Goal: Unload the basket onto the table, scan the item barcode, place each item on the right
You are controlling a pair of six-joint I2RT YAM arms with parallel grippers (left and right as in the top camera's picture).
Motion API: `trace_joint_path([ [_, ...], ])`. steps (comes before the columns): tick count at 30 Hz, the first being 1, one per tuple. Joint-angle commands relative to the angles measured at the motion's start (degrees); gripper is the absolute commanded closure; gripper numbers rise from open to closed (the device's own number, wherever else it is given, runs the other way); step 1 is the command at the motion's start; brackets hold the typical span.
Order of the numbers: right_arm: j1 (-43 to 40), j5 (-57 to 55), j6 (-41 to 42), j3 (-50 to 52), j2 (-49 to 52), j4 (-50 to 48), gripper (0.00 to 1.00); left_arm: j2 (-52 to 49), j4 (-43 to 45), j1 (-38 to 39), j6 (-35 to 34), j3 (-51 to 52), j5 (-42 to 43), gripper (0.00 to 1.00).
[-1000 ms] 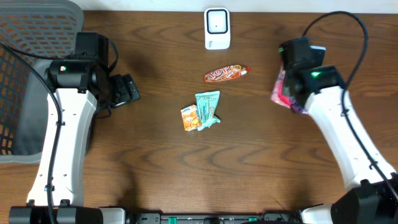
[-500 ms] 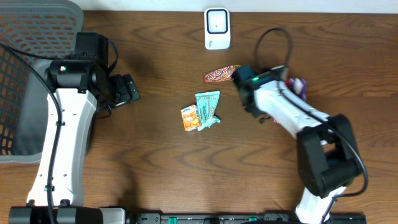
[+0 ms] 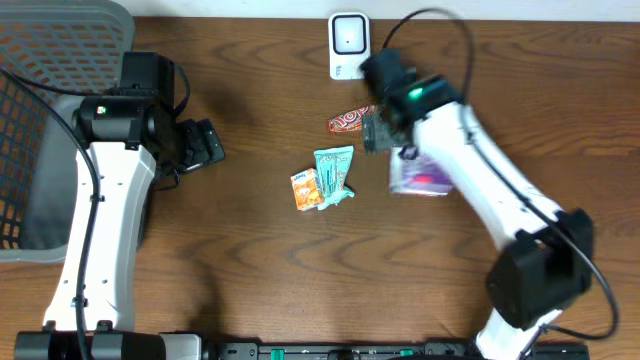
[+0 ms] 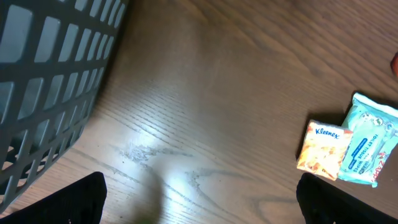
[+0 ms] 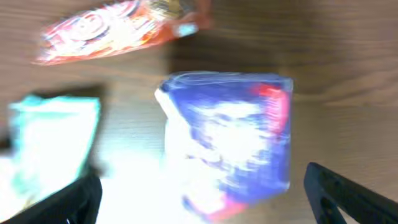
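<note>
The blue-and-pink packet (image 5: 227, 140) lies loose on the table (image 3: 250, 270), between the wide-open fingers of the right gripper (image 5: 208, 196). I'd say lift straight up from here, so nothing drags it into the orange wrapper (image 5: 118, 28) just beyond the fingertips. The left gripper (image 3: 208, 145) is open too, holding nothing.

Mid-table cluttered: red snack wrapper (image 3: 348, 121), teal wipes pack (image 3: 335, 170) touching Kleenex pack (image 3: 306, 189), blue-purple packet (image 3: 415, 180) just right of them, right arm (image 3: 470, 160) overhanging. White scanner (image 3: 349, 45) rear centre. Mesh basket (image 3: 50, 60) blocks rear-left corner. Open tabletop (image 3: 300, 270) across front centre.
</note>
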State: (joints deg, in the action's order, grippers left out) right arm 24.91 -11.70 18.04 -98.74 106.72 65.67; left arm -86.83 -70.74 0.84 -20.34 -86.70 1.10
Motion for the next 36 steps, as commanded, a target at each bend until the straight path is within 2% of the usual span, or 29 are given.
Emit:
trace_joint_path([
  [1, -3.45, 13.05, -11.41, -6.38, -3.5, 6.21, 0.01, -0.31, -0.37, -0.24, 0.28, 0.35, -0.92, 0.02],
  [4, -5.99, 10.19, -15.76, -10.34, -5.25, 13.33, 0.01, -0.31, -0.37, -0.24, 0.28, 0.35, -0.92, 0.02],
  [9, -10.14, 0.5, -16.0, -12.81, -8.83, 20.31, 0.01, -0.31, -0.37, -0.24, 0.28, 0.35, -0.92, 0.02],
  [15, -14.64, -1.97, -16.0, -12.81, -11.69, 19.69, 0.01, -0.31, -0.37, -0.24, 0.28, 0.35, -0.92, 0.02],
  [21, -19.93, -9.18, -14.99, -12.79, -11.89, 18.75, 0.01, -0.31, -0.37, -0.24, 0.28, 0.35, -0.92, 0.02],
  [25, -22.71, -3.8, -11.65, -12.79, -11.89, 18.23, 0.01, -0.31, -0.37, -0.24, 0.28, 0.35, -0.92, 0.02],
  [36, -22.12, 16.94, -11.72, -9.35, -11.87, 13.38, 0.01, -0.31, -0.37, -0.24, 0.28, 0.35, -0.92, 0.02],
])
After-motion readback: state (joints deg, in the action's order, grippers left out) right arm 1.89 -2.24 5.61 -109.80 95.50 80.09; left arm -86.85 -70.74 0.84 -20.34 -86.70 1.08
